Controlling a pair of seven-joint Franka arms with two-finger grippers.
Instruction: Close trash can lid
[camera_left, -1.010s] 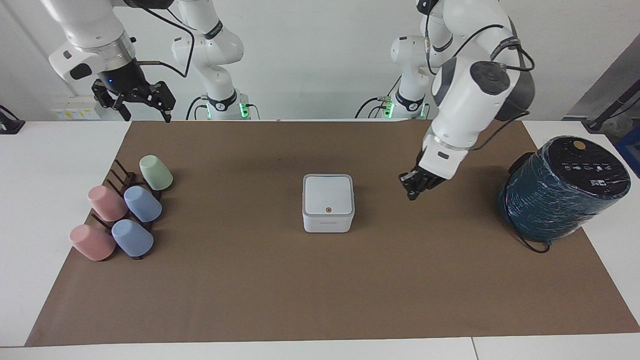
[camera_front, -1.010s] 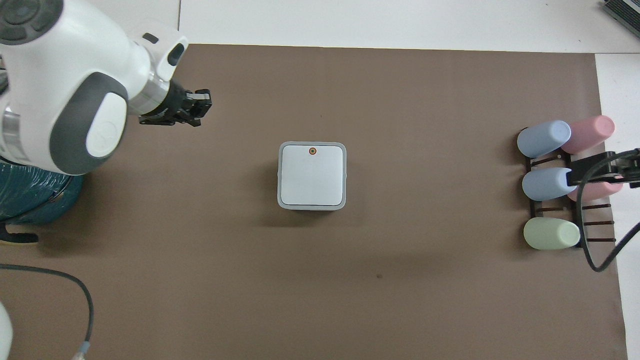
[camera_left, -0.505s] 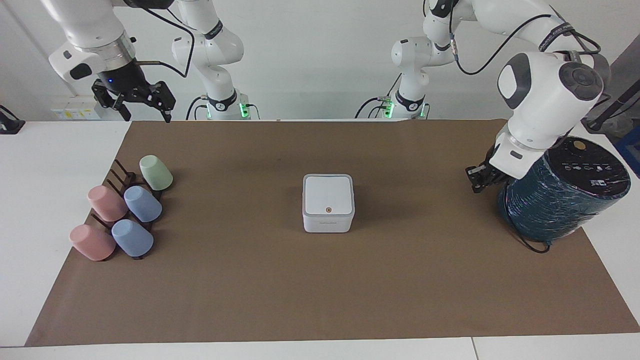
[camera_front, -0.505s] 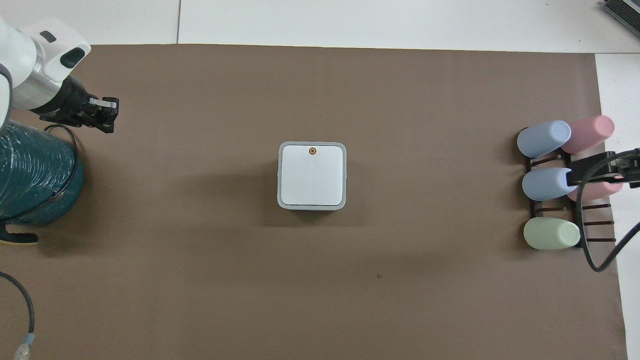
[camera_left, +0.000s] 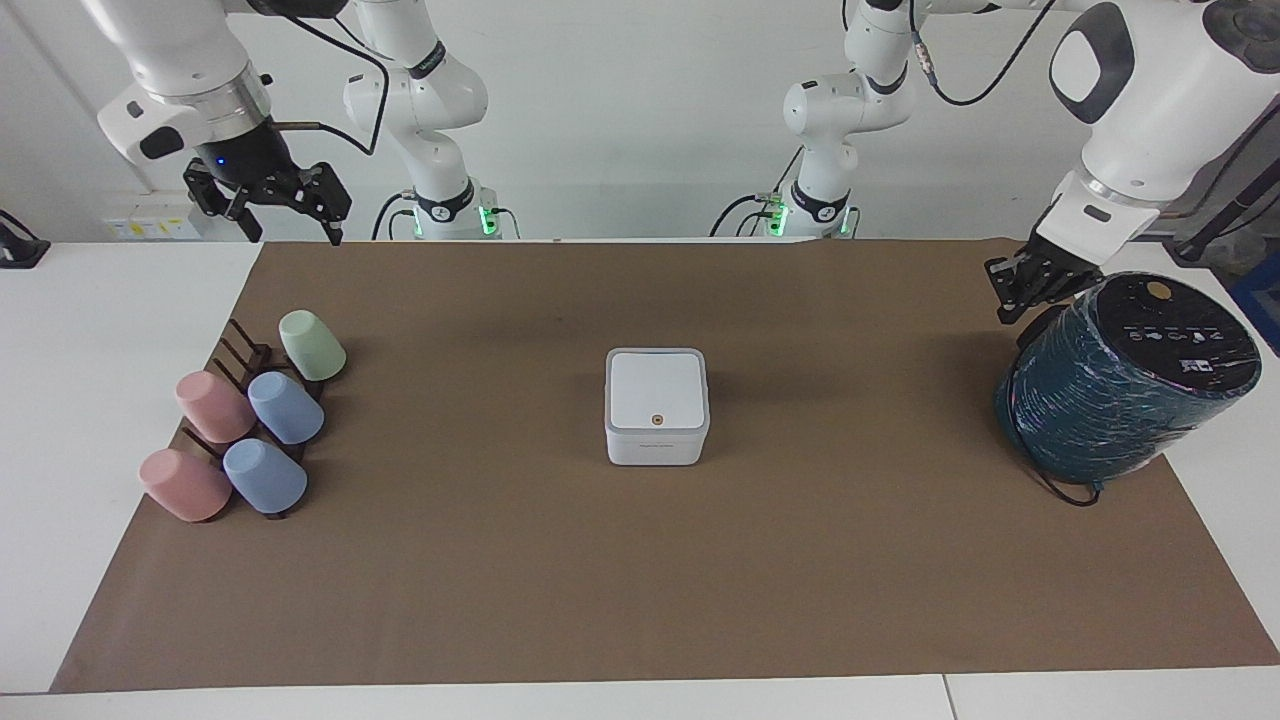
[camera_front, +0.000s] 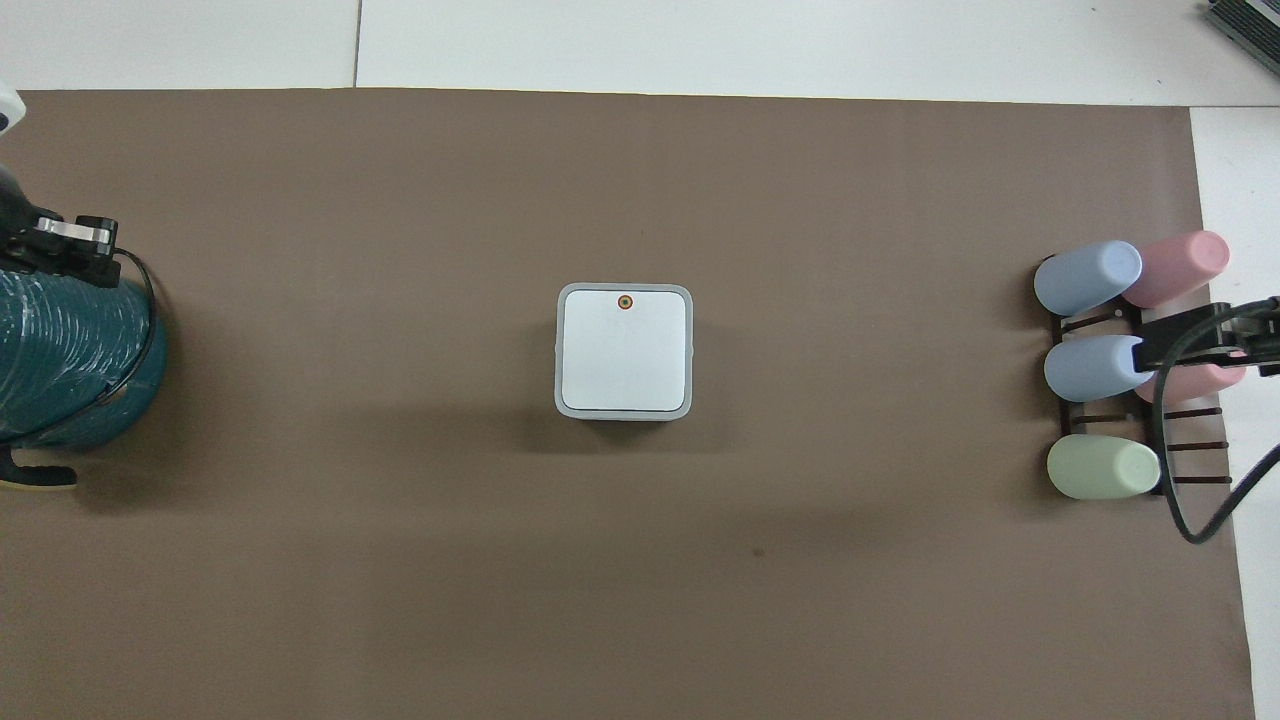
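Note:
The white square trash can (camera_left: 656, 445) stands in the middle of the brown mat; it also shows in the overhead view (camera_front: 624, 352). Its lid (camera_left: 656, 388) lies flat and closed on top, orange dot up, also seen from above (camera_front: 624, 345). My left gripper (camera_left: 1008, 298) hangs in the air beside the teal cylinder, well away from the can, fingers together and empty; it shows at the edge of the overhead view (camera_front: 80, 250). My right gripper (camera_left: 290, 232) waits raised at its own end of the table, open and empty, over the cup rack in the overhead view (camera_front: 1205, 340).
A large dark teal cylinder (camera_left: 1125, 375) with a black top stands at the left arm's end of the mat. A dark rack (camera_left: 240, 350) with several pastel cups lying on it sits at the right arm's end. The brown mat (camera_left: 640, 580) covers most of the table.
My left arm has swung away from the trash can toward its own end of the table and risen beside the teal cylinder. The lid stays closed. The right arm has not moved.

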